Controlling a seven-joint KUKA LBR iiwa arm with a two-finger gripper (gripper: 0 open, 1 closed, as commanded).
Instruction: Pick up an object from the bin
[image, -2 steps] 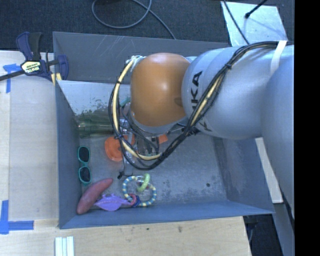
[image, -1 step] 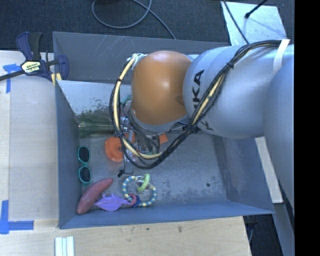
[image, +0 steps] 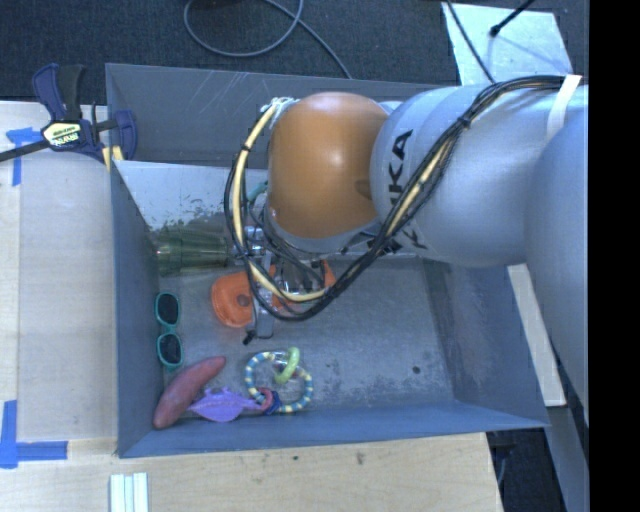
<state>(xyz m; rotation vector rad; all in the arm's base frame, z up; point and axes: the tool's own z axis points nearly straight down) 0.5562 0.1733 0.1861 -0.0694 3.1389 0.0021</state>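
Hand (image: 263, 316) low in bin (image: 400, 335), touching or just beside orange toy (image: 230, 298) toward left wall; open or closed, can't tell. Nothing lifted yet, pick not done.

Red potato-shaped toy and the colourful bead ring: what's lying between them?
A purple leaf-shaped toy lies between the red potato-shaped toy and the bead ring, seemingly touching both, as the camera view shows.

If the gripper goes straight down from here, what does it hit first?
Most likely the orange round thing left of centre, directly under the gripper. Depth is unclear, so it might land beside it on the bin floor.
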